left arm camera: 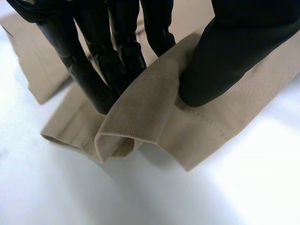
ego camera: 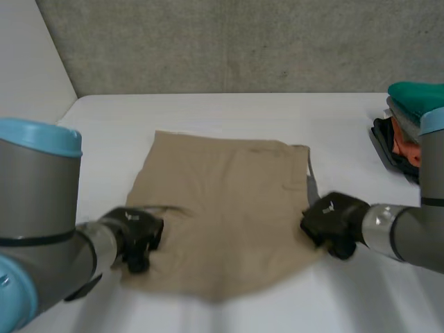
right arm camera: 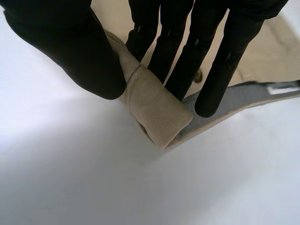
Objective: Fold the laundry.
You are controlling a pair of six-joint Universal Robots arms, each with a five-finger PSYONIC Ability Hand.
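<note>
A tan garment (ego camera: 222, 208) lies flat in the middle of the white table (ego camera: 229, 114). My left hand (ego camera: 139, 236) is at its near left edge. There the fingers (left arm camera: 101, 70) and thumb (left arm camera: 225, 61) pinch a raised fold of the tan cloth (left arm camera: 140, 112). My right hand (ego camera: 331, 222) sits at the near right edge of the garment. Its thumb (right arm camera: 75, 51) and fingers (right arm camera: 206, 61) pinch a bunched fold of tan cloth (right arm camera: 154, 110), with a grey lining (right arm camera: 243, 96) showing beside it.
A pile of folded clothes (ego camera: 409, 128), teal on top with orange and dark pieces below, stands at the table's far right edge. A grey wall rises behind the table.
</note>
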